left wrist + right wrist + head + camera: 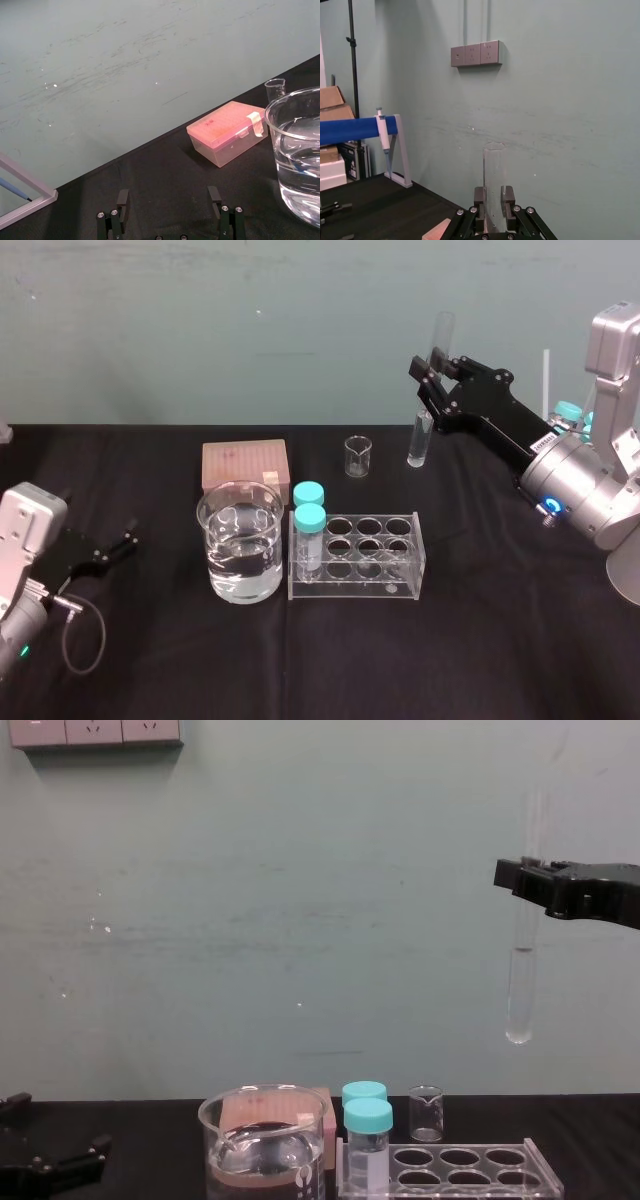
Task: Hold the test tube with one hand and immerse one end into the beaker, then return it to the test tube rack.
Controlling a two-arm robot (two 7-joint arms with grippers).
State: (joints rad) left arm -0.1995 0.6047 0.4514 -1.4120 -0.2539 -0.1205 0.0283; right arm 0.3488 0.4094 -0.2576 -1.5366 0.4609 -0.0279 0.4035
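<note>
With the left gripper (pixel 125 543) idling open on the table, I'm pinching the test tube (pixel 420 435) high in the right gripper (pixel 432 375), fearing the smooth glass slipping or striking the beaker (pixel 205 517) rim on descent.

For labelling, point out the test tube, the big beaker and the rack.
Long clear glass test tube (pixel 519 982): chest view, lower shaft.
Large clear glass beaker (pixel 240 524): head view, front wall.
Clear acrylic rack (pixel 360 589): head view, front wall.
</note>
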